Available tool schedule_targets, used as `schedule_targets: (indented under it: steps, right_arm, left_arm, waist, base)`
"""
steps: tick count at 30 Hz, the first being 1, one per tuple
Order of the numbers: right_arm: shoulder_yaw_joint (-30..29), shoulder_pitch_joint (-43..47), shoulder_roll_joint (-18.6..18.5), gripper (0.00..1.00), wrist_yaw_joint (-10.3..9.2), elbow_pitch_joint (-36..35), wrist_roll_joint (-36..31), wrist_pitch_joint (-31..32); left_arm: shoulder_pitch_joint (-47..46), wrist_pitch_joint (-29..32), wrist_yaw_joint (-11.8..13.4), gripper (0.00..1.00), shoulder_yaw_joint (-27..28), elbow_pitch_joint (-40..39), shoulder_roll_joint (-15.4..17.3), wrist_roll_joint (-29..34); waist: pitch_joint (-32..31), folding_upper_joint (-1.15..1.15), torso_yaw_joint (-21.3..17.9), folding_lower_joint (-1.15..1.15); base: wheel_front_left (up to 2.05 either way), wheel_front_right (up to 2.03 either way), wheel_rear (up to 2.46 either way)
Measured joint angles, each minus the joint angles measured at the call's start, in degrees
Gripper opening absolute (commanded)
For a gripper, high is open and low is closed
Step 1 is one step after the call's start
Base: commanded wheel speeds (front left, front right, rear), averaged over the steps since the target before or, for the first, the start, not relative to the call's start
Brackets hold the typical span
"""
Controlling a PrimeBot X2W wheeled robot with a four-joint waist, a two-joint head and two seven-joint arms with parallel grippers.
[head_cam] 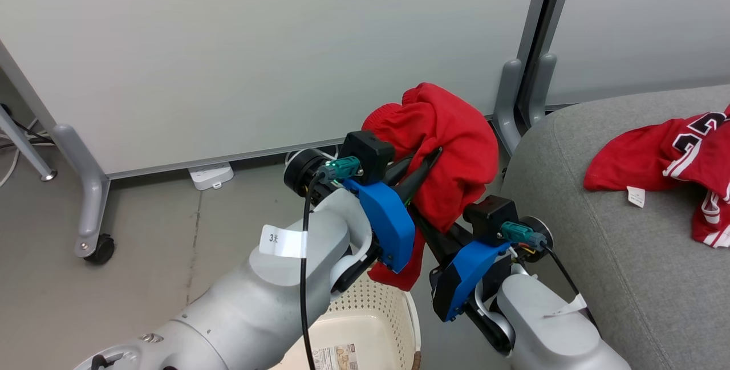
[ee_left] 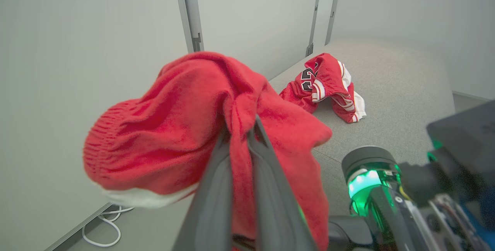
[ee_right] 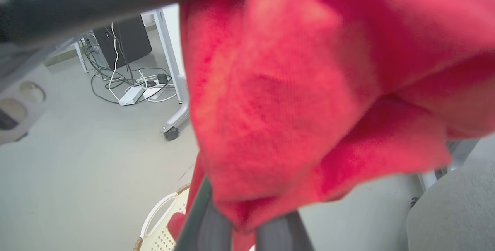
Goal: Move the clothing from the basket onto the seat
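A pale partition wall [head_cam: 228, 45] runs across the top of the head view. It stands on grey legs with a caster [head_cam: 102, 247] on the floor, and a white power strip [head_cam: 211, 175] lies at the wall's foot.

From the lower left, the left arm's pale forearm rises toward the centre of the frame. The wrist is bent so that the left end effector [head_cam: 436, 154] points up and to the right. Its two dark fingers are closed on a red garment [head_cam: 450, 136]. In the left wrist view the cloth is pinched between them, bunched above the tips and hanging down on both sides.

The garment hangs in the air at the centre, above the cream perforated basket [head_cam: 393, 313] at the bottom centre. A red tail drops toward the basket's rim; whether it touches, I cannot tell.

Just right of centre, the right arm comes up from the lower right. The right end effector [head_cam: 425, 224] reaches up and left into the lower part of the same garment. In the right wrist view red cloth drapes over its fingers and sits between them, so it is gripping the garment too. The two end effectors cross close together, and the left one's blue housing hides the right one's tips.

At the right lies the grey sofa seat [head_cam: 627, 256]. A red jersey [head_cam: 644, 159] with white trim and its white tag [head_cam: 636, 196] rests on it near the right edge. The held garment hangs just left of the seat's edge, not on it.
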Motion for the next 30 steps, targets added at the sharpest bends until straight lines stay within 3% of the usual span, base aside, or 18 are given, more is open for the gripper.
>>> schedule_targets:
  steps: [7,8,9,10,12,18,19,20,30]
  right_arm:
    - [0.1,-0.3,0.0,0.00,0.00,0.1,0.0,0.0]
    - [0.0,-0.3,0.0,0.00,0.00,0.0,0.0,0.0]
    - [0.0,-0.3,0.0,0.00,0.00,0.0,0.0,0.0]
    - [0.0,-0.3,0.0,0.00,0.00,-0.1,0.0,0.0]
    - [0.1,-0.2,0.0,0.00,0.00,-0.4,-0.2,0.0]
    - [-0.6,-0.2,0.0,0.00,0.00,-1.6,-0.3,0.0]
    - [-0.6,-0.2,0.0,0.00,0.00,-1.6,-0.3,0.0]
    - [-1.3,-0.2,0.0,0.00,0.00,-1.9,-0.6,0.0]
    - [-4.6,0.2,0.0,0.00,0.00,-2.8,-2.2,0.0]
  left_arm:
    - [0.1,-0.1,0.0,0.00,0.0,0.1,0.0,0.0]
    - [0.1,-0.1,0.0,0.11,0.0,0.2,0.0,0.0]
    - [0.1,-0.1,0.0,0.48,0.0,0.2,0.0,0.1]
    - [0.1,-0.2,0.0,1.00,0.0,0.3,0.0,0.2]
    - [0.1,-0.2,0.0,1.00,1.4,0.1,0.3,0.7]
    - [8.2,-0.3,0.2,1.00,15.8,-10.0,5.3,9.3]
    - [8.2,-0.3,0.2,1.00,15.8,-10.0,5.3,9.3]
    - [16.1,-0.3,0.7,1.00,22.4,-15.3,8.1,15.1]
    - [37.3,-0.3,0.8,1.00,39.7,-25.4,10.8,26.1]
  waist:
    - [-0.2,0.00,-0.1,0.00]
    - [-0.2,0.00,-0.1,0.00]
    - [-0.2,0.00,-0.1,0.00]
    - [-0.2,0.00,-0.1,0.00]
    - [-0.3,0.00,-0.2,0.00]
    - [0.1,0.00,-0.8,0.00]
    - [0.1,0.00,-0.8,0.00]
    - [0.3,0.00,-0.9,0.00]
    - [1.2,0.00,-0.5,0.00]
  base:
    - [0.00,0.00,0.00]
    - [0.00,0.00,0.00]
    - [0.00,0.00,0.00]
    - [0.00,0.00,0.00]
    - [0.00,0.00,0.00]
    - [0.00,0.00,0.00]
    - [0.00,0.00,0.00]
    - [0.00,0.00,0.00]
    - [0.00,0.00,0.00]
